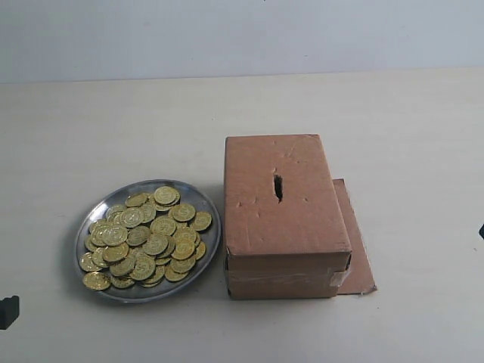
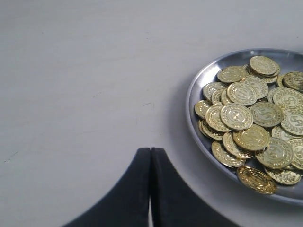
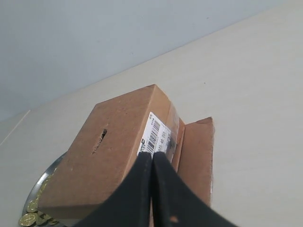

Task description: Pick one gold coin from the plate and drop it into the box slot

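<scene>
A round silver-grey plate [image 1: 198,198] heaped with several gold coins [image 1: 144,234] sits left of the brown cardboard box [image 1: 283,219], whose top carries a short dark slot [image 1: 278,187]. The left wrist view shows the plate [image 2: 199,85] and coins [image 2: 251,118] beside my left gripper [image 2: 150,150], which is shut and empty over bare table. My right gripper [image 3: 152,155] is shut and empty too, hovering off the box [image 3: 109,161] on its labelled side, with the slot [image 3: 101,137] showing. Only dark bits of the grippers appear at the exterior view's edges.
A flat cardboard sheet [image 1: 357,257] lies under the box and sticks out to its right. A white barcode label [image 3: 154,135] is on the box's side. The pale table [image 1: 113,128] stretches around; a plain wall stands behind.
</scene>
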Robot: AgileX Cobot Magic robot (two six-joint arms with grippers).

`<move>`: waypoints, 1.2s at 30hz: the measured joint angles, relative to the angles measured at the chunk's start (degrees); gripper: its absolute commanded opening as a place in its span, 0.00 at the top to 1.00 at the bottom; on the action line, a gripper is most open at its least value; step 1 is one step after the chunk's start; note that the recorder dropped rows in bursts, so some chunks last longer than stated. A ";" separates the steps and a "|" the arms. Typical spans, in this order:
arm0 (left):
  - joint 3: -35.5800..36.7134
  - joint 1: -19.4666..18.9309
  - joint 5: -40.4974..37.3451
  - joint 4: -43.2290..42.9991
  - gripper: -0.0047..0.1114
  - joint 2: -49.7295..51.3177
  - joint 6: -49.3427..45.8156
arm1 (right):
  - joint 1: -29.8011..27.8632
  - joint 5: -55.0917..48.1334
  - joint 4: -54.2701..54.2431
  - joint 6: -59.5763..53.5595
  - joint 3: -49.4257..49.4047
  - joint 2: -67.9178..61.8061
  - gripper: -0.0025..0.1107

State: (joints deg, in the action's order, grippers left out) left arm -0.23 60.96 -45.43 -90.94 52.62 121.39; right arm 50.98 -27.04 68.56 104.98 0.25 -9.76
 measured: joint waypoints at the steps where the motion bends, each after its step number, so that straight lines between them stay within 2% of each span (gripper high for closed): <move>1: 0.00 0.00 0.00 0.00 0.96 0.00 0.00 | 0.00 0.00 0.00 0.05 0.00 0.00 0.98; 10: 0.00 -0.12 0.08 0.09 0.96 -0.22 0.00 | 0.00 0.00 0.00 0.05 0.00 0.00 0.98; 14: 0.00 -4.07 -0.82 0.09 0.96 -1.74 0.00 | 0.00 0.00 0.00 0.05 0.00 0.00 0.98; 17: 0.00 -9.50 -1.08 0.20 0.96 -3.42 0.00 | 0.00 0.00 0.00 0.05 0.00 0.00 0.98; 20: 0.00 -16.73 -1.08 0.20 0.96 -6.14 0.00 | 0.00 0.00 0.00 0.05 0.00 0.00 0.98; 26: 0.00 -31.10 5.27 -0.72 0.96 -15.18 0.00 | 0.00 0.00 0.00 0.05 0.00 0.00 0.98; 30: -2.20 -38.10 8.62 -3.58 0.96 -21.87 0.00 | 0.00 0.00 0.00 0.05 0.00 0.00 0.98; 36: -11.10 -47.00 18.91 -7.65 0.96 -31.73 -5.31 | 0.00 0.00 0.00 0.05 0.00 0.00 0.98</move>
State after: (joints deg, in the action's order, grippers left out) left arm -11.34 13.96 -26.52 -98.59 20.89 116.08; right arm 50.98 -27.04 68.56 105.03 0.25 -9.76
